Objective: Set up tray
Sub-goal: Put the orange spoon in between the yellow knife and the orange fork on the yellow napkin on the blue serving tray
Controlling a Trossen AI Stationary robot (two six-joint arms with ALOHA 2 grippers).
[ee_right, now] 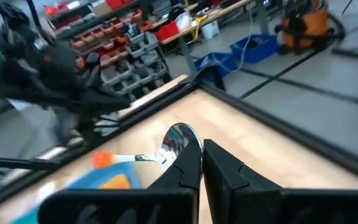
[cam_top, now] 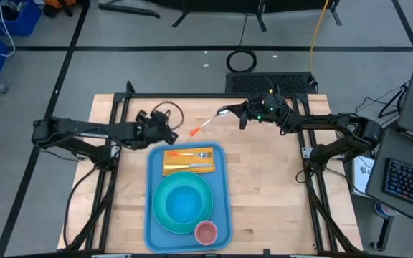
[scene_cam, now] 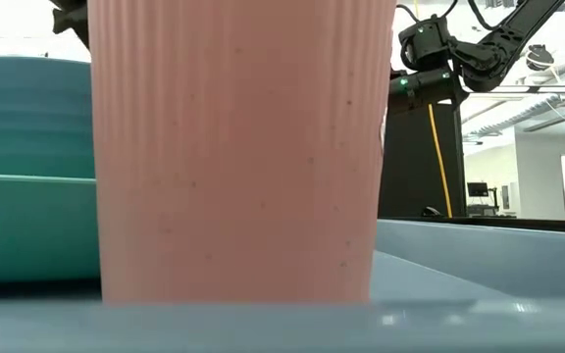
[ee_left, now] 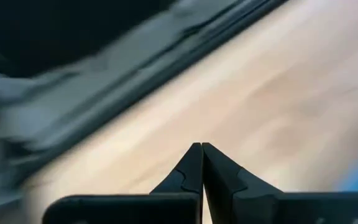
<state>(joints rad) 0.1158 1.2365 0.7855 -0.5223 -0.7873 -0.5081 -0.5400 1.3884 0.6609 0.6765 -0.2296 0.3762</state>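
The light-blue tray (cam_top: 223, 188) lies on the table's middle, toward the near edge. On it are a yellow napkin (cam_top: 185, 169) with an orange-handled fork (cam_top: 190, 154), a turquoise bowl (cam_top: 183, 203) and a pink cup (cam_top: 206, 231). The cup (scene_cam: 238, 147) fills the low view. My right gripper (cam_top: 241, 115) (ee_right: 202, 149) is raised over the far side of the table, shut on an orange-handled spoon (cam_top: 208, 123). My left gripper (cam_top: 171, 135) (ee_left: 202, 149) is shut and holds nothing, just beyond the tray's far left corner. My right gripper holds the spoon by its metal bowl end (ee_right: 178, 138), at the fingertips, coming level from the table's right. The left finger (ee_right: 188, 165) hides the exact place of contact. The spoon is lifted clear, and its orange handle end (ee_right: 102, 160) points away toward the table's left.
The table's black frame rail (cam_top: 214, 95) runs along the far edge, close behind both grippers. A loop of brown cable (cam_top: 165, 112) lies near the left gripper. Bare wood shows to the left and right of the tray. A keyboard (cam_top: 411, 185) sits off the table's right side.
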